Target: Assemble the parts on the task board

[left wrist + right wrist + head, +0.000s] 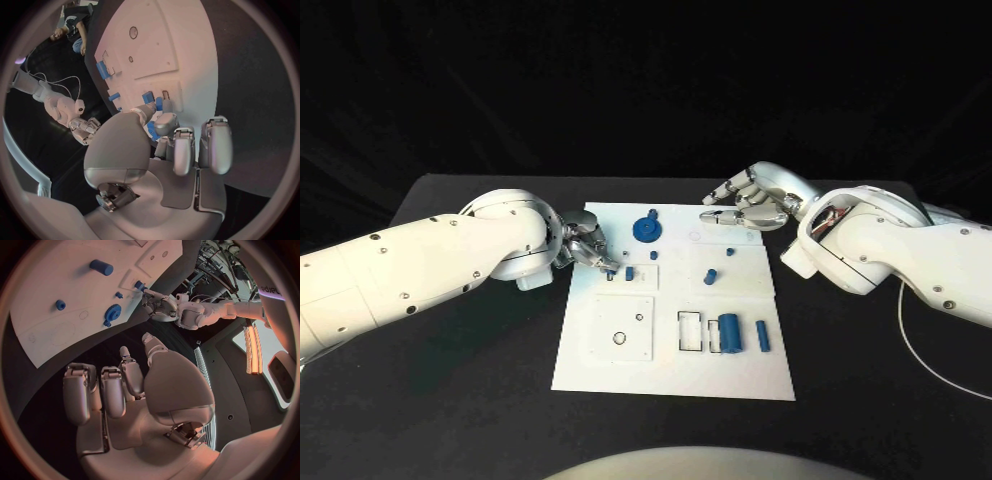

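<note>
The white task board lies in the middle of the table. My left hand hovers over its left edge and pinches a small blue part between thumb and a finger. Just beside the fingertips, another small blue part stands on the board. Farther back on the board lie a blue round gear-like part, a blue peg and a short blue piece. A blue cylinder and a blue bar lie near the front right. My right hand hangs above the far right corner, fingers apart, holding nothing.
A raised white square plate with two holes sits on the board's front left. A black-outlined rectangular slot lies beside the cylinder. The black table surrounds the board. A white cable runs along the table at the right.
</note>
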Controlling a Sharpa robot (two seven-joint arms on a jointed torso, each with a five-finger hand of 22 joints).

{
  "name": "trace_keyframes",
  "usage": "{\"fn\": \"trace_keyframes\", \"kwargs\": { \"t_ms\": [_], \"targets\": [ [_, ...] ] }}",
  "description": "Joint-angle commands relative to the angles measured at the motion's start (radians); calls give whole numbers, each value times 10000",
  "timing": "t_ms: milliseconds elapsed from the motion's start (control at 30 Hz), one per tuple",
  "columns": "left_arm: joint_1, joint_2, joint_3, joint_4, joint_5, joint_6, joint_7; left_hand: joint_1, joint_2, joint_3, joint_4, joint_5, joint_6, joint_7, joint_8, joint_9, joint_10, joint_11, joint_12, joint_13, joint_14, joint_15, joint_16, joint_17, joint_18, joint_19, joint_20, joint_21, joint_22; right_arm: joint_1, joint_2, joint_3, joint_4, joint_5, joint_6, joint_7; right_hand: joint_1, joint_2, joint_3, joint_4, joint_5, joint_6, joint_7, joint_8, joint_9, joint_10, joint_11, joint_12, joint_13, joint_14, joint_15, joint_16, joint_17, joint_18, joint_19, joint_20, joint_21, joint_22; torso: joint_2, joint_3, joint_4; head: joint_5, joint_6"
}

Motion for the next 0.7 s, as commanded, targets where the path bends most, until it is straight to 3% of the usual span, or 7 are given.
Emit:
{"fn": "trace_keyframes", "kwargs": {
  "t_ms": [33, 333, 700],
  "targets": [
    [-7, 32, 4, -16, -252, 450, -509, 55, -18, 1262, -1171, -4, 75, -55, 34, 0, 57, -7, 33, -1, 1069, 22, 30, 2629, -28, 312, -45, 29, 1449, -10, 9, -1, 0, -25, 134, 72, 67, 22, -47, -16, 42, 60, -39, -1, 16, -7, -34, 35, 781, 821, -19, -51, 1593, -51, -49, 4, -52, 372, 1, 14, -7, 4, -34],
    [-10, 56, 3, -56, -269, 1058, -831, 57, -29, 1289, -1188, 4, 82, -55, 32, -3, 60, -8, 27, -8, 1069, 20, 30, 2629, -27, 310, -46, 25, 1446, -11, -3, -2, 12, -25, 133, 68, 67, 22, -47, -16, 42, 60, -39, -1, 16, -7, -34, 35, 781, 821, -19, -51, 1593, -51, -49, 4, -52, 372, -3, 20, -6, -3, -41],
    [-10, 90, 3, -107, -255, 1158, -1004, 56, -39, 1307, -1198, 14, 89, -55, 30, -5, 66, -9, 31, -3, 1069, 20, 30, 2629, -27, 310, -47, 25, 1446, -11, -7, -2, 19, -24, 132, 69, 67, 22, -47, -16, 42, 60, -39, -1, 16, -7, -34, 35, 781, 821, -19, -51, 1593, -51, -49, 4, -52, 372, -3, 11, 8, -8, -70]
  ]
}}
